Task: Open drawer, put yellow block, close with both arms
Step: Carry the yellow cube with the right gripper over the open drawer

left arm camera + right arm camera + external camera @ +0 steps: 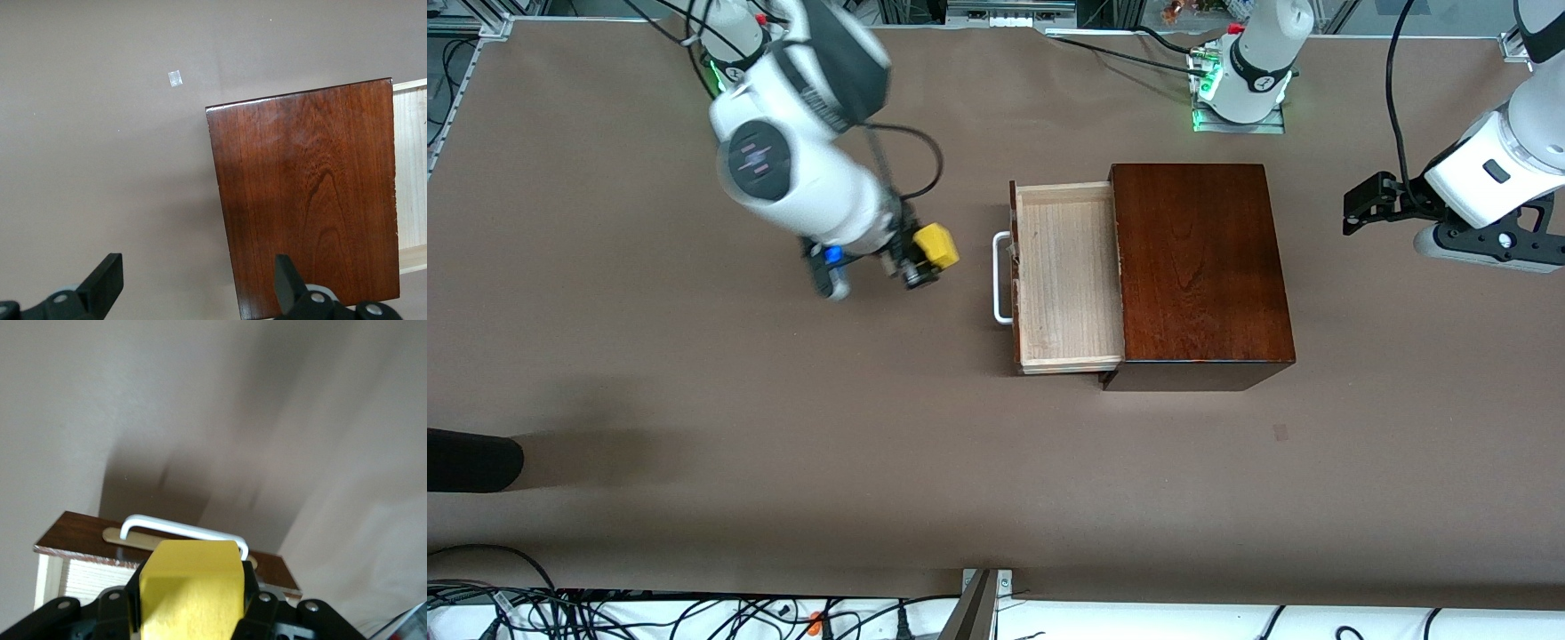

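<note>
Up over bare table, the right gripper (pixel 925 258) clamps the yellow block (pixel 936 244) between its fingers, just short of the white handle (pixel 1000 277) of the open drawer (pixel 1069 276). Off by the box (pixel 1200 271), the left gripper (pixel 1360 209) waits with fingers spread.

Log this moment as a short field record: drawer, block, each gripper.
drawer: drawer pulled out of the wooden box, tray empty, white handle toward the right arm's end
block: yellow block held in the air over the table, short of the drawer
right gripper: right gripper shut on the block
left gripper: left gripper open, waiting near the box's closed end
</note>
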`<state>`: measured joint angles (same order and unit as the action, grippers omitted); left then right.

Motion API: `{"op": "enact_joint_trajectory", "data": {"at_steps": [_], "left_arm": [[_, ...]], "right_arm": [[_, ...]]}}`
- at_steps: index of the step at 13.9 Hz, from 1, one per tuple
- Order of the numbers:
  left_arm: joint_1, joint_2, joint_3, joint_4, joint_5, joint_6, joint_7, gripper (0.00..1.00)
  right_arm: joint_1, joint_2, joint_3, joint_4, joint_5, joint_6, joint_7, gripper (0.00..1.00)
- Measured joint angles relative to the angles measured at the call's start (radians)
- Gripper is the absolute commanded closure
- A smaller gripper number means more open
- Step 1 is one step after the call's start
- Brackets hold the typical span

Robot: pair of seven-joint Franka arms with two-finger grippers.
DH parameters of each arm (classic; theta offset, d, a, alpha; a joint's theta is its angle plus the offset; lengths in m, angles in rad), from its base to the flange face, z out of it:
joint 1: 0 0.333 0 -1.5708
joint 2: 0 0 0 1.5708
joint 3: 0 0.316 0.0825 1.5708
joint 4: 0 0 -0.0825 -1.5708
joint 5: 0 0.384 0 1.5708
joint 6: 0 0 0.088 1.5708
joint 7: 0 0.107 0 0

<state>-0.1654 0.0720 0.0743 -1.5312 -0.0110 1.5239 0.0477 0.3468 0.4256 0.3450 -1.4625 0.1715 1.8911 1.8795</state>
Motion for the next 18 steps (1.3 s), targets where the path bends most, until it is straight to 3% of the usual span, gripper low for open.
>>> {"op": "enact_joint_trajectory", "data": {"at_steps": [5, 10, 18], "left_arm": [[0.0, 0.0, 0.0, 0.0, 0.0, 0.001, 0.0, 0.0], [0.0, 0.0, 0.0, 0.0, 0.0, 0.002, 0.0, 0.0], [0.0, 0.0, 0.0, 0.0, 0.0, 0.002, 0.0, 0.0]], "right_arm": [[0.157, 0.036, -0.003, -0.001, -0.057, 0.122, 0.304, 0.88], [0.285, 0.133, -0.018, -0.002, -0.19, 0.206, 0.54, 0.88], [0.336, 0.191, -0.048, -0.002, -0.233, 0.25, 0.599, 0.88]]}}
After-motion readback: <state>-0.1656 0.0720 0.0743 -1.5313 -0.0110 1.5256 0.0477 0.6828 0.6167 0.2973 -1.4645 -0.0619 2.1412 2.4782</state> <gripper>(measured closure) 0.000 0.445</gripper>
